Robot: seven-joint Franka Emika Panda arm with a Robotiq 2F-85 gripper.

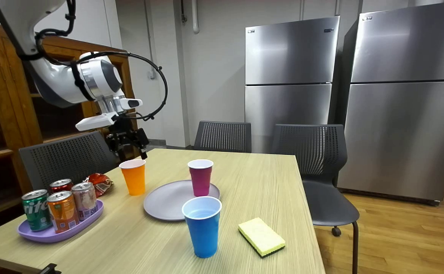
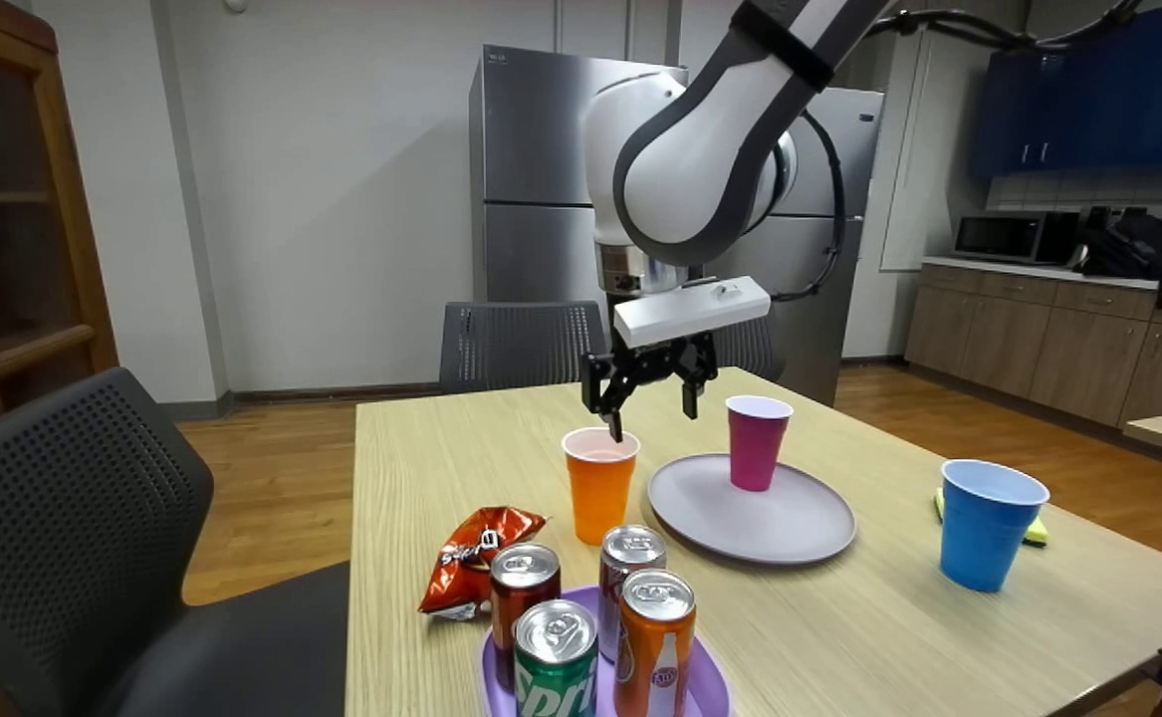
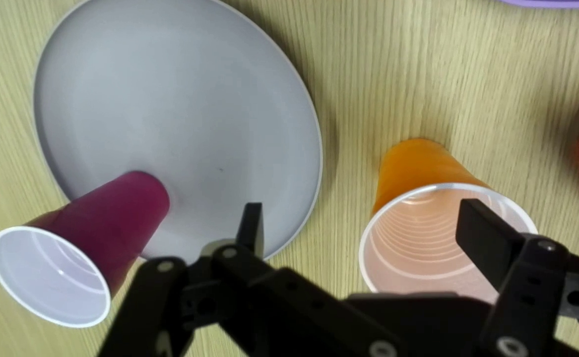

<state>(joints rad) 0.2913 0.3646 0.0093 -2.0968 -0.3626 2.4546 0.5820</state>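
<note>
My gripper [image 1: 133,155] is open and empty above the table, as an exterior view [image 2: 653,426] and the wrist view [image 3: 359,218] also show. It is nearest to an upright orange cup [image 1: 135,180]. In the wrist view one finger overlaps the orange cup's [image 3: 413,161] mouth and the other overlaps the plate's edge. Contact with the cup cannot be told. A magenta cup [image 2: 755,453] stands upright on a round grey plate [image 2: 705,518] beside the orange cup. A blue cup [image 1: 203,234] stands beside the plate, with a yellow sponge [image 1: 261,236] near it; neither shows in the wrist view.
A purple tray [image 1: 43,238] holds several soda cans, including a green one [image 1: 36,213]. A red snack bag [image 2: 481,558] lies between the tray and the orange cup. Dark chairs [image 1: 69,156] stand round the table [image 1: 252,182]. Steel refrigerators [image 1: 288,76] stand behind.
</note>
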